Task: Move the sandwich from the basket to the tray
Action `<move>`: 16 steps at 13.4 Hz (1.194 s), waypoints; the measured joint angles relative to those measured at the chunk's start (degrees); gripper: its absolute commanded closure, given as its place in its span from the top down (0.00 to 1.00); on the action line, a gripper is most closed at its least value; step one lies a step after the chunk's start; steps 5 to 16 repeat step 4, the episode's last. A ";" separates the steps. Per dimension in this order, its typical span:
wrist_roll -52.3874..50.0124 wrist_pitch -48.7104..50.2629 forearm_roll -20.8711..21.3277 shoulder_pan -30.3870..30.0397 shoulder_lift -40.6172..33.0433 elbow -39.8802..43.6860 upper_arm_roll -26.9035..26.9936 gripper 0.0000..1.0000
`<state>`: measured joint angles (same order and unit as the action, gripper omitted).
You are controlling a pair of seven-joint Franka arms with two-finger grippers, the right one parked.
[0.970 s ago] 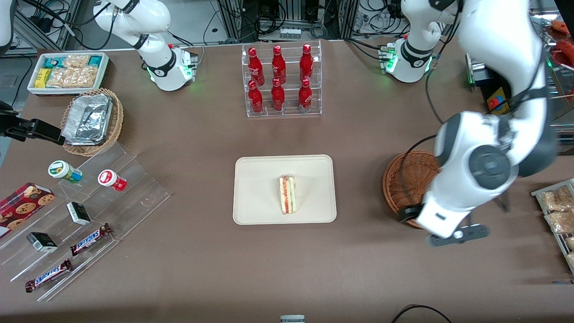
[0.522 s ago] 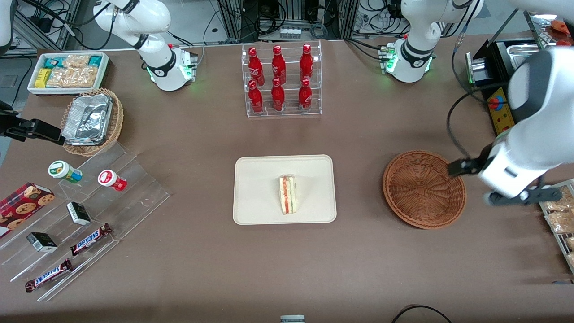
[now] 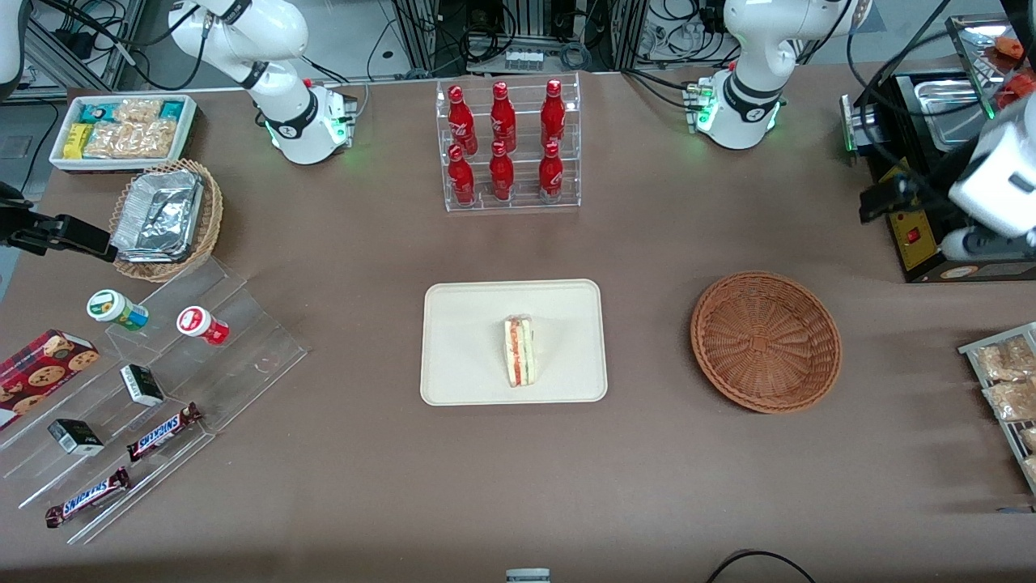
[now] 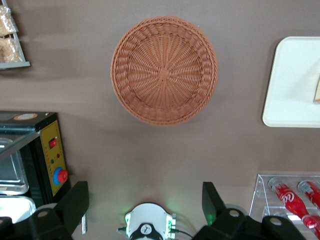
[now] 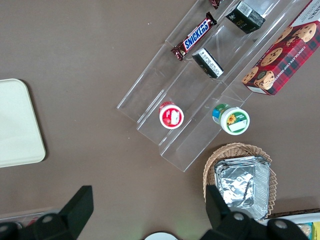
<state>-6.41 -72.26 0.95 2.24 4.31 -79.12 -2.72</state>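
Observation:
The sandwich (image 3: 519, 351) lies on the cream tray (image 3: 453, 340) at mid-table, its red, white and green edge facing up. The reddish-brown wicker basket (image 3: 766, 340) sits beside the tray, toward the working arm's end, with nothing in it. My left gripper (image 3: 914, 206) hangs high over the table's working-arm end, farther from the front camera than the basket, above a black appliance. In the left wrist view the gripper (image 4: 145, 195) is open with nothing between its fingers; the basket (image 4: 164, 70), the tray's edge (image 4: 292, 80) and a sliver of the sandwich (image 4: 317, 92) show below.
A clear rack of red bottles (image 3: 507, 146) stands farther back than the tray. A black appliance with a red button (image 3: 914, 227) and a tray of snack packets (image 3: 1004, 380) sit at the working arm's end. A stepped acrylic display (image 3: 162, 389) and a foil-filled tan basket (image 3: 166, 219) sit toward the parked arm's end.
My left arm has swung away from over the basket toward the table's working-arm end and farther from the front camera. The basket is now fully uncovered. The sandwich has not moved.

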 measured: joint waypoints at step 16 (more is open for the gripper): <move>3.76 -1.40 0.21 -0.04 -1.79 -4.91 -0.07 1.00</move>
